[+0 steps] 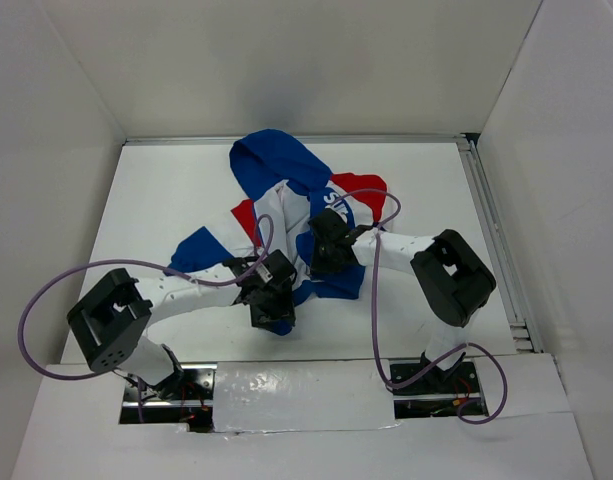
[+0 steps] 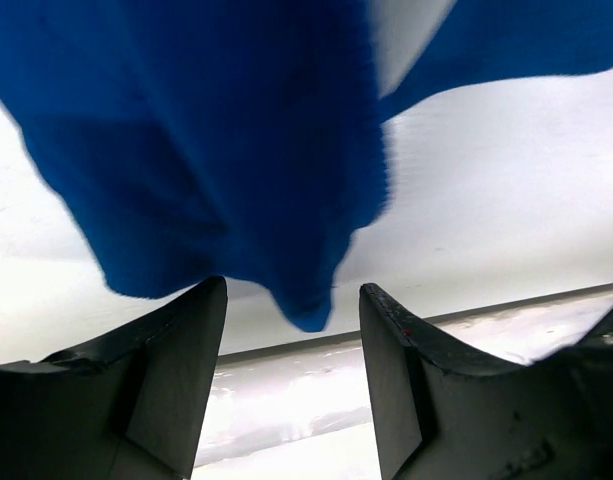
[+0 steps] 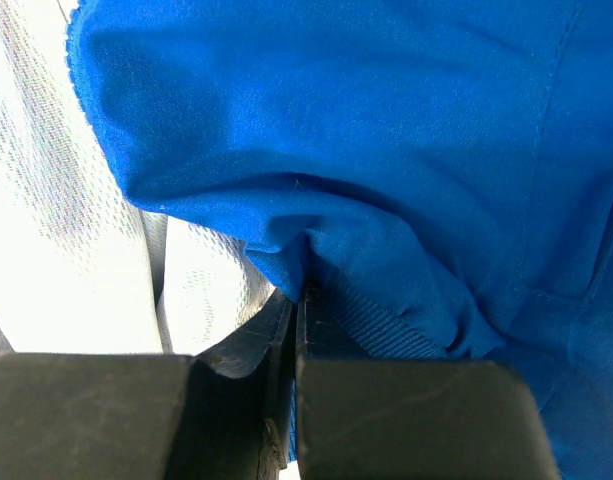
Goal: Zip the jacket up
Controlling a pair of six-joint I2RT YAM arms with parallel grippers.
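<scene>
Top external shows the jacket [image 1: 304, 215] crumpled at the middle of the table [image 1: 166, 190], soft and limp, probably best taken by its hem; the right gripper [image 3: 298, 300] is clenched on its blue cloth, the left gripper [image 2: 291, 330] spread, holding nothing.

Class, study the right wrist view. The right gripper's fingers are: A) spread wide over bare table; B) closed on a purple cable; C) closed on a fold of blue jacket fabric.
C: the right gripper has its jaws shut, with a fold of the blue jacket pinched between them.
</scene>
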